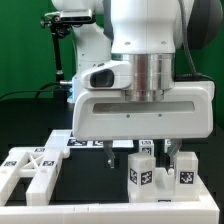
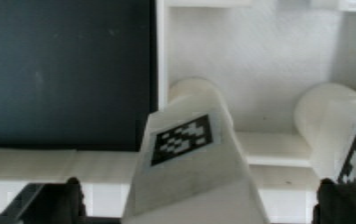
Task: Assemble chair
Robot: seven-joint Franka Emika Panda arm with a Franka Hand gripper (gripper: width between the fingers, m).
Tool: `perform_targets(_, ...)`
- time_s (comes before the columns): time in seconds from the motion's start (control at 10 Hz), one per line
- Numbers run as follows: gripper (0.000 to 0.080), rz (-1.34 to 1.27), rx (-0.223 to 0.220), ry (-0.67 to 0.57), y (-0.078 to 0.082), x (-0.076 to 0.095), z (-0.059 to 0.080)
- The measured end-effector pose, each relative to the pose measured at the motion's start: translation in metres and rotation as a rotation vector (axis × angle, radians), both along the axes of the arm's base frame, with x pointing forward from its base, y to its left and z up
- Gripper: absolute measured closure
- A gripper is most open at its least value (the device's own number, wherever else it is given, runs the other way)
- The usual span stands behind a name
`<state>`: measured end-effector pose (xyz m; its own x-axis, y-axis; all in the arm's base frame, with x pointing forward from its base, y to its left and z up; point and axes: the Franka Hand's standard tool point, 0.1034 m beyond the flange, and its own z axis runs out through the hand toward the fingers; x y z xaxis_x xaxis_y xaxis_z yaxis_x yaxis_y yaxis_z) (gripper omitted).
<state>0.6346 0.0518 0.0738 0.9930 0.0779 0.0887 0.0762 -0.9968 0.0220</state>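
Observation:
Two chunky white chair pieces with black-and-white tags stand upright side by side in front of me, one (image 1: 141, 172) in the middle and one (image 1: 186, 170) toward the exterior view's right. A white cross-braced frame (image 1: 30, 166) lies at the exterior view's left. My gripper (image 1: 138, 152) is open and hangs just above the middle piece, one finger on each side. In the wrist view the tagged piece (image 2: 189, 140) rises between my dark fingertips (image 2: 59, 203), with a gap on each side. The second piece (image 2: 335, 118) stands beside it.
The marker board (image 1: 82, 142) lies behind the gripper on the black table (image 2: 68, 70). A flat white surface (image 1: 95, 203) runs along the front under the upright pieces. A white rail or edge (image 2: 264, 8) shows beyond the pieces. The robot's base and cables stand at the back.

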Motion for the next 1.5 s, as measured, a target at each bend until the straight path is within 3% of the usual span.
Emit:
perform_targets(0.3, 0.0151, 0.241, -0.045, 0.009, -0.0017, -0.0004, -0.0008)
perform_targets(0.5, 0.0404, 0.246, -0.047, 0.009, -0.0027, -0.0003, -0.0008)
perform_targets(0.6, 0.0404, 0.236, -0.045, 0.007, -0.0025, 0.0002, -0.0001)
perform_targets(0.7, 0.0509, 0.218, -0.044, 0.007, -0.0026, 0.0003, 0.0001)
perform_targets(1.1, 0.0509, 0.035, -0.024, 0.001, -0.0023, 0.0004, 0.0002)
perform_targets(1.5, 0.0509, -0.418, 0.030, -0.002, -0.0071, -0.0029, -0.0013)
